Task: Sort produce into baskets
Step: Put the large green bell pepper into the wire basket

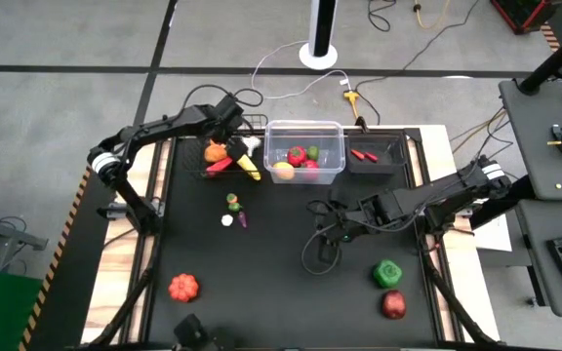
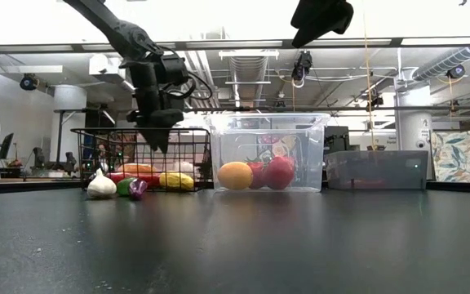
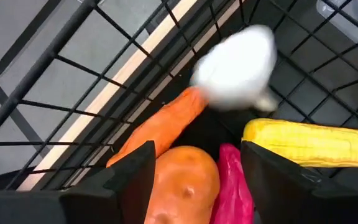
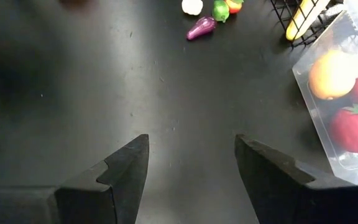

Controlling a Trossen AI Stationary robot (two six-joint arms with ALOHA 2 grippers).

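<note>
Baskets: three stood in a row at the table's far edge: a wire basket (image 1: 224, 156), a clear bin (image 1: 305, 154), a dark tray (image 1: 375, 154).
Wire basket contents: a white garlic (image 3: 236, 65), a carrot (image 3: 160, 124), an orange sweet potato, a corn cob (image 3: 312, 143) and a red chilli (image 3: 232, 186); the carrot and the corn cob lay lengthwise, angled apart.
Left gripper (image 3: 197, 180): jaws parted over the wire basket, empty.
Right gripper (image 4: 191, 174): jaws apart, empty, above bare table (image 1: 281, 283).
Loose produce: a pumpkin (image 1: 182, 287), a green pepper (image 1: 387, 273), an apple (image 1: 393, 305).
</note>
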